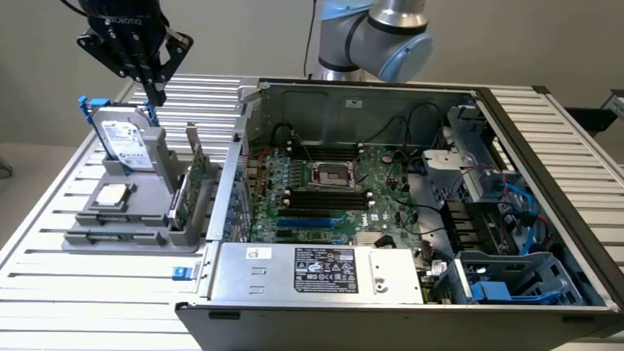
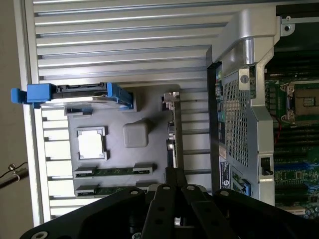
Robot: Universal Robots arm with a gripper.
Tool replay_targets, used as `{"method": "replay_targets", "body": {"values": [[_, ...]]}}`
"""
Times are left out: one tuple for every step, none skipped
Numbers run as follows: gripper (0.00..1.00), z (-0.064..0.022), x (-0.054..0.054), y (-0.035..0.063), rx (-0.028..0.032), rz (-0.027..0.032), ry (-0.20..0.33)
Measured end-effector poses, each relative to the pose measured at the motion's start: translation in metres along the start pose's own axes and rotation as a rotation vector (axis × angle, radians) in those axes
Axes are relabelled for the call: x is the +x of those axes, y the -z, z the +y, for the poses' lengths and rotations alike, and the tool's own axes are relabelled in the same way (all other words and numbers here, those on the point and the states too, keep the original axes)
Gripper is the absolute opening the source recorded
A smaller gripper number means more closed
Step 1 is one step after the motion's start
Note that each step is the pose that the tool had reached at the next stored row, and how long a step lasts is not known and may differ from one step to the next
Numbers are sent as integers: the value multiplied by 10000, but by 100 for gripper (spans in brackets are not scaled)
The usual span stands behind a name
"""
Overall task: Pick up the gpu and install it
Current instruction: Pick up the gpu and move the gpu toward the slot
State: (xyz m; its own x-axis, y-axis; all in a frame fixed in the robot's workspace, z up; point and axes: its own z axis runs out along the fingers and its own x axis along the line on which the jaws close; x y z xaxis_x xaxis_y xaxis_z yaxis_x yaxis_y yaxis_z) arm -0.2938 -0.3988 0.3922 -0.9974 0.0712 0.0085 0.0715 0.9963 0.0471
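Shut and empty, the black gripper hangs above the grey plastic holder. There the thin green gpu card stands on edge, at the exterior view's left of the open metal case. Lowered shut, it could strike the card's top edge.

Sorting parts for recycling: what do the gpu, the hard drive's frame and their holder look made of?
The gpu: green circuit board, likely fibreglass laminate, with shiny silver metal bracket. The hard drive's frame: bright blue, probably plastic. The holder: matte grey, seemingly plastic.
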Motion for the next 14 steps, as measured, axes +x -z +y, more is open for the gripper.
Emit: {"method": "replay_targets", "body": {"values": [[11,0,0,0,0,0,0],[11,0,0,0,0,0,0],[11,0,0,0,0,0,0],[11,0,0,0,0,0,0],[11,0,0,0,0,0,0],[11,0,0,0,1,0,0],[11,0,0,0,0,0,0],[11,0,0,0,0,0,0],[11,0,0,0,1,1,0],[11,-2,1,-4,1,1,-1],[11,-3,0,-17,0,0,-1],[11,-5,0,-36,0,0,0],[11,-7,-1,-53,1,1,0],[11,-9,-1,-72,0,0,0]]}}
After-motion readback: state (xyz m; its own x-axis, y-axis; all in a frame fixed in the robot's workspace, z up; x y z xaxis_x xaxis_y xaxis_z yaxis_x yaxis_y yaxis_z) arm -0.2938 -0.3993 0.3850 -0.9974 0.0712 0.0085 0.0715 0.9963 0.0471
